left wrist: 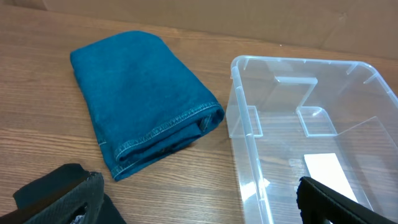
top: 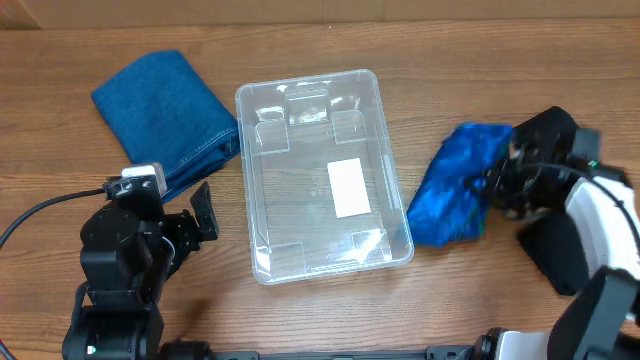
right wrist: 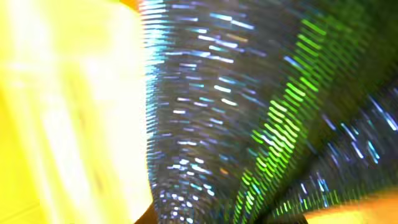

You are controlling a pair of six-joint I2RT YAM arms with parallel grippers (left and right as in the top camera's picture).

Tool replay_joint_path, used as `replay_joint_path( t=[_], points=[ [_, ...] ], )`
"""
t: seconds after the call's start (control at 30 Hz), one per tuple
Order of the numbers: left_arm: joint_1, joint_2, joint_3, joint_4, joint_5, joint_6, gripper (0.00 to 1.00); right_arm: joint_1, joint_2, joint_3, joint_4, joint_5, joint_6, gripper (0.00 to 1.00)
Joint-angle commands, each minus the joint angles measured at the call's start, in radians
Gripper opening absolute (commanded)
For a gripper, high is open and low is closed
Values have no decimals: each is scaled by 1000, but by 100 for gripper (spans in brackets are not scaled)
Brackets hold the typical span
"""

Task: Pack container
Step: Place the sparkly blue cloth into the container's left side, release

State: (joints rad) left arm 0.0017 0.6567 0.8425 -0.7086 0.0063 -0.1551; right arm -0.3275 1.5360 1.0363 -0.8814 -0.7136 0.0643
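Left gripper (top: pixel 193 222) raised, tilted toward container (top: pixel 290 200), fingers (left wrist: pixel 65 196) spread, empty. Container just right of them, denim (top: pixel 165 105) ahead-left. Right gripper (top: pixel 503 180) angled inward, nosed against blue cloth (top: pixel 455 195) beside container; fingers nearly closed.

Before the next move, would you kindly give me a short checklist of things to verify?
1. Container open on top with nothing inside: ok.
2. Right gripper is at the bright blue item: ok.
3. Right gripper closed firmly on that item: cannot tell; the right wrist view is too blurred.
4. Left gripper open and holding nothing: ok.
5. Folded denim cloth lies flat on the table beside the container, not yet packed, within the left wrist view: ok.
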Motion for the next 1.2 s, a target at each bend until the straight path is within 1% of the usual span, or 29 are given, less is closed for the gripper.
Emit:
replay_joint_path(
  t=[0.0, 0.03, 0.07, 0.1, 0.13, 0.17, 0.2, 0.23, 0.27, 0.33, 0.37, 0.4, 0.43, 0.5, 0.57, 0.67, 0.73, 0.8, 0.87, 0.93, 1.0, 1.1, 1.13, 1.17],
  points=[
    [5, -3, 25, 6, -10, -2, 100, 5, -175, 256, -22, -157, -1, 4],
    [5, -3, 25, 6, -10, -2, 100, 32, -225, 335, -25, -156, -1, 4],
    [5, -3, 25, 6, -17, -2, 100, 62, -249, 375, -26, -156, -1, 4],
    [5, -3, 25, 6, -19, 2, 100, 129, -275, 418, -25, -157, -10, 4],
    [5, -3, 25, 6, -18, 2, 100, 229, -282, 444, -24, -155, -51, 4],
    [5, -3, 25, 6, -17, 1, 100, 307, -278, 447, -15, -144, -79, 4],
    [5, -3, 25, 5, -18, 2, 100, 407, -261, 447, -10, -87, -100, 4],
    [5, -3, 25, 5, -21, 2, 100, 520, -217, 447, -3, 24, -101, 4],
    [5, -3, 25, -5, -47, 2, 100, 601, -161, 447, -1, 98, -126, 4],
    [5, -3, 25, -67, -125, -7, 100, 686, -44, 447, 14, 164, -126, 4],
    [5, -2, 25, -127, -225, -66, 100, 711, 28, 447, 33, 174, -149, 4],
    [5, 3, 25, -171, -305, -119, 100, 725, 87, 447, 55, 174, -152, 4],
    [5, 13, 25, -195, -333, -123, 100, 734, 134, 447, 74, 174, -152, 4],
    [6, 67, 25, -227, -332, -123, 100, 762, 248, 447, 118, 168, -161, 4],
    [6, 148, 25, -230, -331, -150, 100, 800, 310, 447, 134, 163, -169, 4],
    [6, 217, 25, -229, -331, -164, 100, 846, 323, 447, 174, 163, -148, 4],
    [5, 247, 25, -229, -331, -164, 100, 860, 323, 445, 244, 164, 22, 4],
    [5, 248, 25, -229, -331, -163, 100, 860, 323, 444, 295, 164, 101, 4],
    [5, 248, 25, -230, -331, -163, 100, 860, 328, 444, 305, 183, 130, 4],
    [5, 248, 25, -229, -331, -163, 100, 862, 375, 443, 301, 167, 155, 4],
    [5, 248, 25, -229, -331, -163, 100, 865, 428, 443, 301, 127, 154, 4],
    [5, 248, 25, -230, -331, -163, 100, 865, 486, 443, 301, 124, 149, 4],
    [5, 248, 25, -230, -331, -163, 100, 865, 486, 443, 300, 126, 145, 6],
    [5, 248, 25, -230, -331, -163, 100, 865, 486, 443, 301, 129, 145, 33]
  ],
)
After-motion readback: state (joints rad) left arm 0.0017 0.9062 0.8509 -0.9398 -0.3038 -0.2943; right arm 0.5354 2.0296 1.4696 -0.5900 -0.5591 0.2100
